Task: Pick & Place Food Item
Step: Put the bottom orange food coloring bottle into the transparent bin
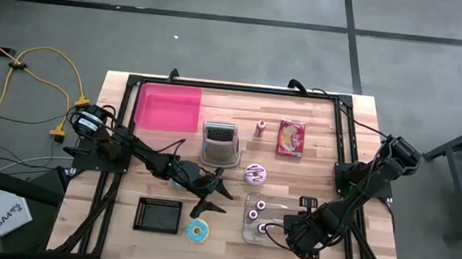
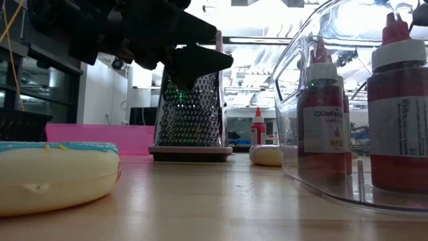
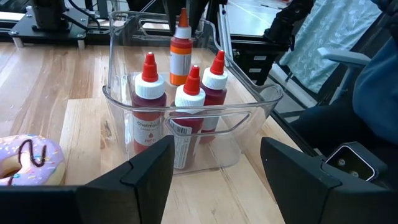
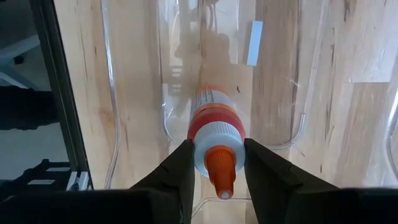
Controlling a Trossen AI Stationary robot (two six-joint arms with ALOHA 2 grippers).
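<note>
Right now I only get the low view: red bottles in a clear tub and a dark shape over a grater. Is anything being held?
Observer: Yes. The right gripper is shut on an orange-capped bottle above the clear bin.
Operator: And the dark shape?
Observer: That is the left gripper, open and empty, between the grater and the blue donut.
Operator: How many bottles in the bin?
Observer: Three red-capped bottles stand inside, by the left wrist view.

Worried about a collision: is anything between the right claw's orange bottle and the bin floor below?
Nothing visible. The right claw holds the orange bottle over bare bin floor; three red bottles stand aside.
</note>
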